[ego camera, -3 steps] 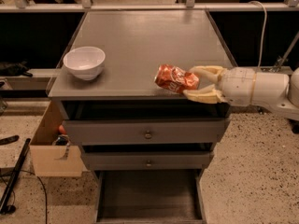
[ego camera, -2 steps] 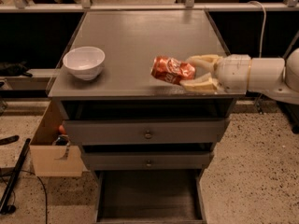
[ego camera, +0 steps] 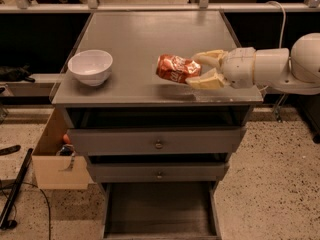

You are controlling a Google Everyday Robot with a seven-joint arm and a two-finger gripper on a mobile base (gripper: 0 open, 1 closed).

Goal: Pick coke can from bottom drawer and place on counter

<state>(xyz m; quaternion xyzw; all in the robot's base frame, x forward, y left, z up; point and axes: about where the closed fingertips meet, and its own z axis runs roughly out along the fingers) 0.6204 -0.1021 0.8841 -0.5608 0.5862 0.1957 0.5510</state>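
- The smooth, flat grey counter (ego camera: 145, 39) forms the top of the drawer cabinet. Its surface is slightly glossy.
- The deep grey bottom drawer (ego camera: 159, 215) is pulled out toward the viewer, and its flat floor and low side walls are exposed.
- The two shallower grey upper drawers (ego camera: 158, 140), each with a small round knob, sit above it. Each is pulled out slightly, the top one more than the second.
- The white cylindrical robot arm (ego camera: 272, 66) enters from the right edge and reaches level across the front right corner of the counter.
- A brown cardboard box (ego camera: 52, 170) stands on the speckled floor, just beside the cabinet's left side.
- A round white ceramic bowl (ego camera: 90, 67) stands upright on the left part of the counter, near the front edge and well apart from the arm.
- The cream two-finger tool (ego camera: 196, 72) is over the front right part of the counter and points left. It is clamped on one end of the can, one finger above and one below.
- The small red-orange coke can (ego camera: 173, 68), with white markings, lies sideways in this grasp. It is held over the counter, with its shadow on the surface beneath.
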